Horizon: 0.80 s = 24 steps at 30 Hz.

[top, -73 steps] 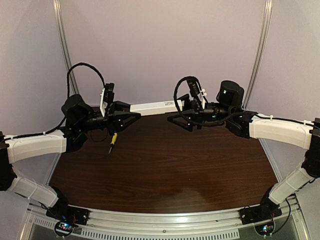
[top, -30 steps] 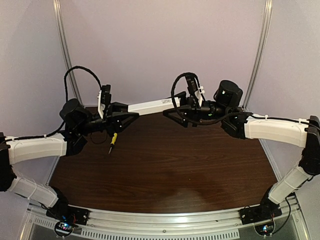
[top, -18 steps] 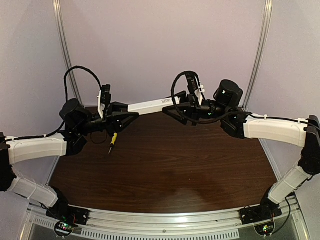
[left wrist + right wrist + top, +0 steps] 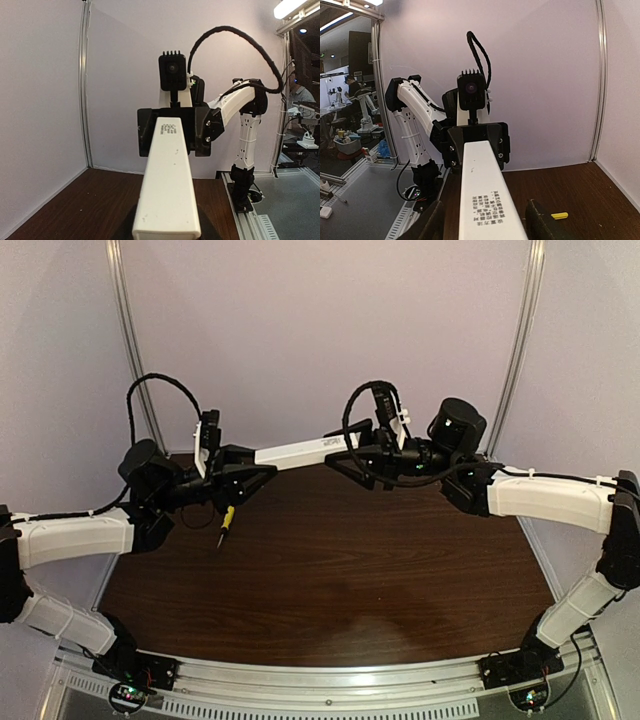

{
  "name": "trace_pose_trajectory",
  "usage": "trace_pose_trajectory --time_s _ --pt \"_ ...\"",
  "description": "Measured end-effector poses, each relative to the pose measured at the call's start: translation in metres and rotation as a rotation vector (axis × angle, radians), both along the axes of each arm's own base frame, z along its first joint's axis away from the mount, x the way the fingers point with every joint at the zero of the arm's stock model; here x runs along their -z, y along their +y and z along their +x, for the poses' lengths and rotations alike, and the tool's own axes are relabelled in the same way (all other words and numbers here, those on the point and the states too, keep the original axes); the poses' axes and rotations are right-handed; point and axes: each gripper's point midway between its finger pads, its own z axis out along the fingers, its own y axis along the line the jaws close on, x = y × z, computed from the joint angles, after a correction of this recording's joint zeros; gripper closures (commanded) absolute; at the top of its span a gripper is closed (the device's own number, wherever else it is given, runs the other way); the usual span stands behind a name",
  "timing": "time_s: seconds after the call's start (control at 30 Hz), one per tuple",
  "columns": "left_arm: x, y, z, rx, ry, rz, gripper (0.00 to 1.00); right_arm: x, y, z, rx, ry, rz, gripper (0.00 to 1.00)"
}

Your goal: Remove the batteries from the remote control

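Our left claw (image 4: 262, 472) grips the remote control (image 4: 300, 452). Our right claw (image 4: 338, 462) is wide open around its far end; it is not gripping. No batteries out yet.

Two robot arms stood at the table (image 4: 330, 580), each ending in one gripper: the left gripper (image 4: 262, 472) and the right gripper (image 4: 338, 462). Between them hung one remote control (image 4: 300, 452), a single white bar. One yellow-handled screwdriver (image 4: 227, 523) lay on the dark wood. There were two wrist cameras, one per arm. No batteries could be counted; none showed in any view.
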Motion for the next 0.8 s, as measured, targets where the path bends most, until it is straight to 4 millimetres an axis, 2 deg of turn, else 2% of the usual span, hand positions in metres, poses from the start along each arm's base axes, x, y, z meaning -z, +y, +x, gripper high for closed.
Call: trace_pose_trajectory --time_s 0.13,0.33,0.5,0.8 --pt "0.0007 0.0005 -0.0007 0.003 0.007 -0.004 1.0 -0.0008 -0.0001 -0.0001 0.001 -0.007 0.003 0.37" --pt "-0.0025 0.0013 -0.0019 0.006 0.001 -0.017 1.0 -0.0006 0.0 -0.0001 0.001 -0.01 0.003 0.47" --pt "-0.0027 0.0014 -0.002 0.006 0.001 -0.018 1.0 0.0021 0.0014 0.0014 0.0 -0.002 0.0 0.57" --pt "-0.0045 0.0017 -0.0042 0.018 0.002 -0.024 1.0 0.0005 0.0013 -0.0023 -0.024 0.0 0.004 0.84"
